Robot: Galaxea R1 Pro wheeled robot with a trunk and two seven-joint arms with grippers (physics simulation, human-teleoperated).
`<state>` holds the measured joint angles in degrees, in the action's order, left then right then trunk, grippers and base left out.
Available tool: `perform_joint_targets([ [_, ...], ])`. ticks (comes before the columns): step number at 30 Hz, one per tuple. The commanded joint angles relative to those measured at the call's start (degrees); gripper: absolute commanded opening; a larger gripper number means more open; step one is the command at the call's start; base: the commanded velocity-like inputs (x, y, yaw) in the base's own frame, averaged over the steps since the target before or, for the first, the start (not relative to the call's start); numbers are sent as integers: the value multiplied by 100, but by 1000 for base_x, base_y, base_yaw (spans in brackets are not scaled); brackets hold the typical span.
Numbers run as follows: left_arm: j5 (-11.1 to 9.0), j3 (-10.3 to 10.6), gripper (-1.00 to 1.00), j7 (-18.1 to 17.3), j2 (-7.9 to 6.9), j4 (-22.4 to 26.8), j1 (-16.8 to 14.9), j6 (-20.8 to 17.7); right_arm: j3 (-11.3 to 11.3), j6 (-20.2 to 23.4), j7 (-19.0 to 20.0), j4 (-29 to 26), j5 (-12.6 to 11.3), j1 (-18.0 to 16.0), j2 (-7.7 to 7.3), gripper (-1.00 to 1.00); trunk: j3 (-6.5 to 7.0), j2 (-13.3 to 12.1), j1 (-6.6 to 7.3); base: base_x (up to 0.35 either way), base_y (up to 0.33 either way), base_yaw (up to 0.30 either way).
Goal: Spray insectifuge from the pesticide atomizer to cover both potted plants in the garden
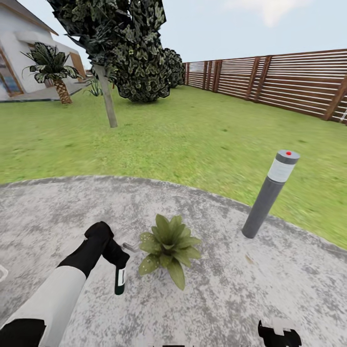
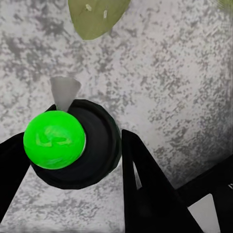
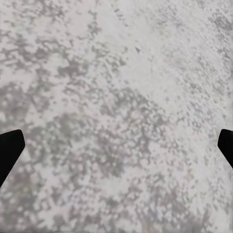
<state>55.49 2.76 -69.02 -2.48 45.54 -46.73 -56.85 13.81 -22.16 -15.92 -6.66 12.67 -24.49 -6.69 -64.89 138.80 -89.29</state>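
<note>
Grey mottled paving [image 1: 226,294] lies under both my arms. My left pincer [image 1: 117,258] is clamped on the pesticide atomizer [image 1: 119,279], which hangs below it with the dark-green body and white label pointing down at the paving. Through the left wrist camera I see the bottle end-on, a bright green disc inside a black round collar [image 2: 92,145], with one black finger [image 2: 145,189] pressed against its side. The atomizer sits just beside the potted plant [image 1: 168,246], on my left of it; a leaf of that plant [image 2: 97,17] shows past the bottle in the wrist view. My right pincer [image 1: 278,333] is low at the frame's edge, on the plant's near right; its dark fingertips [image 3: 9,150] stand wide apart over bare paving with nothing between them.

Beyond the plant to the right, a grey bollard lamp [image 1: 270,193] with a red dot stands at the paving's rim. Past the plant the green lawn [image 1: 183,140] stretches to a slim tree trunk [image 1: 107,96], dark bushes [image 1: 144,72], a palm [image 1: 55,72] by the white house [image 1: 19,43], and the brown slatted fence [image 1: 279,79].
</note>
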Motion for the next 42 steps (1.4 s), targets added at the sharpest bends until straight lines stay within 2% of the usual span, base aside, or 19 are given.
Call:
perform_joint_targets([
  [1,52,14,-100,-59,-3,23,-25,-44,43,-16,-10,7,62,-3,1,100,-5,2,4,-207,-217,277],
  [6,56,14,-100,-59,-1,33,-62,-46,43,-16,-12,7,62,-3,1,100,-5,2,4,-63,-259,273],
  [16,50,21,-100,-59,-6,-10,-38,-46,43,-16,-14,7,60,-3,1,100,-5,2,4,-59,-269,47],
  [22,50,14,-100,-59,-11,-23,-23,-46,43,-16,-16,7,60,-3,9,100,-5,2,4,-99,-255,251],
  [27,53,14,-100,-59,-1,-28,-1,-46,43,-16,-16,7,60,-3,9,100,-5,2,4,-12,-271,271],
  [36,67,29,-100,-51,20,-28,23,-46,43,-16,-16,7,60,-3,9,100,-5,2,4,28,-275,40],
  [42,68,23,-100,-50,4,-28,24,-46,43,-16,-16,7,60,-3,10,100,-5,2,4,1,-275,210],
])
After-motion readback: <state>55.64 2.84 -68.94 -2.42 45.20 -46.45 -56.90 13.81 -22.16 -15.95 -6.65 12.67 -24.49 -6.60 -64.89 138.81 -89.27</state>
